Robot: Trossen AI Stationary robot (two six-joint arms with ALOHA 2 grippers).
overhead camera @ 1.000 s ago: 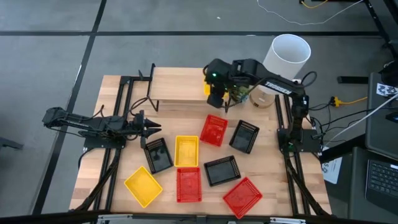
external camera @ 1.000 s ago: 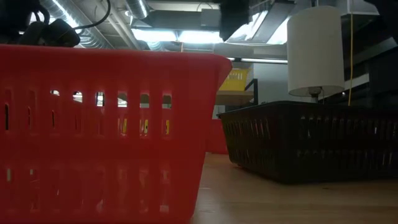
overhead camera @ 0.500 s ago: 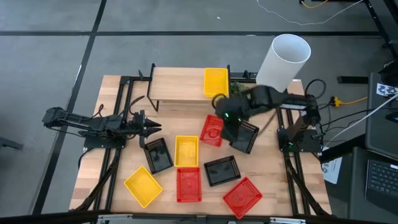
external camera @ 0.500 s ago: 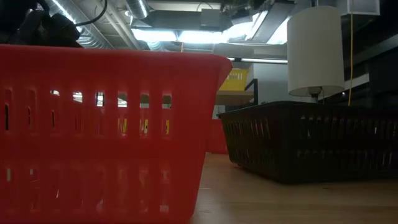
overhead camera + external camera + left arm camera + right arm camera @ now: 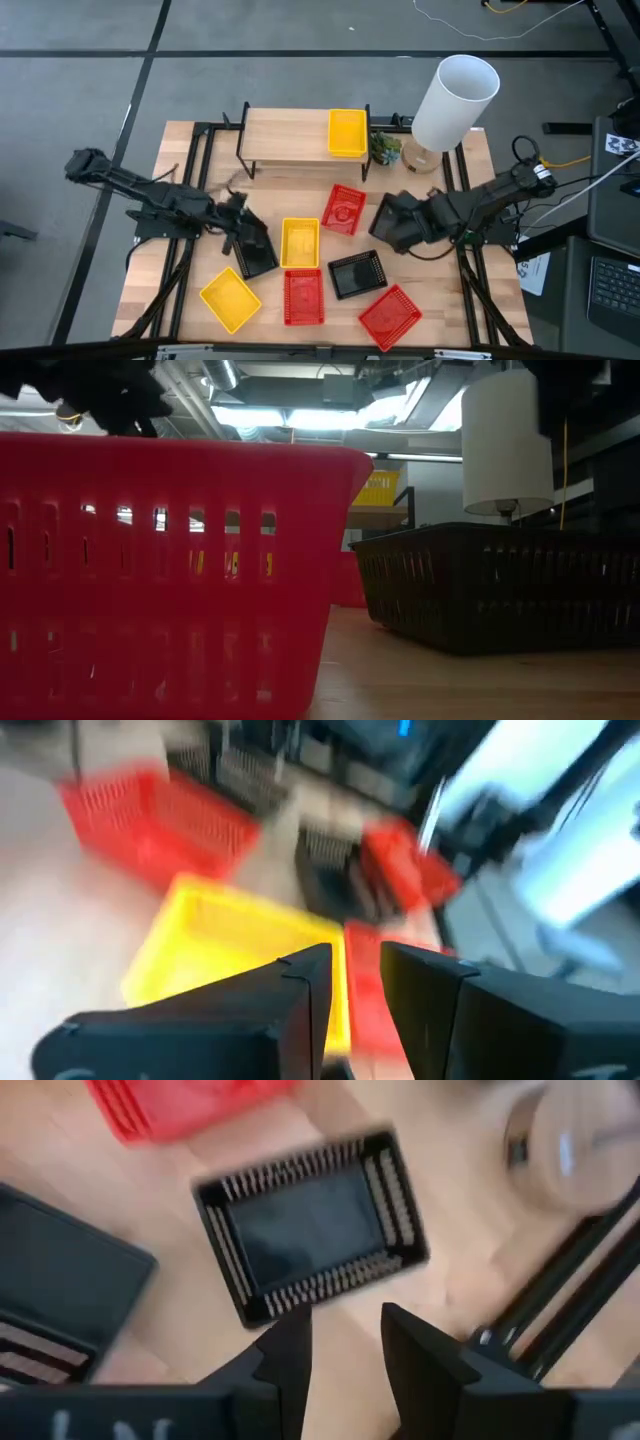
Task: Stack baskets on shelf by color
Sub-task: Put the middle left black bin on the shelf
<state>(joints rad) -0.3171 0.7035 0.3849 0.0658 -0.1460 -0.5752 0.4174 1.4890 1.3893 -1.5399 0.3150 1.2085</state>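
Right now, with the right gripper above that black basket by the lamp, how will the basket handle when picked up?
The black basket is probably light: thin slotted walls. It likely keeps its shape. It may slide on the smooth table if nudged.

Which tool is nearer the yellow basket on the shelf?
Right. The right tool hovers over a black basket, just below and right of the shelf's yellow basket. The left tool is farther off, by the left black basket.

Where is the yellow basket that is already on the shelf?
In the high view, the yellow basket sits at the right end of the shelf, beside the white lamp.
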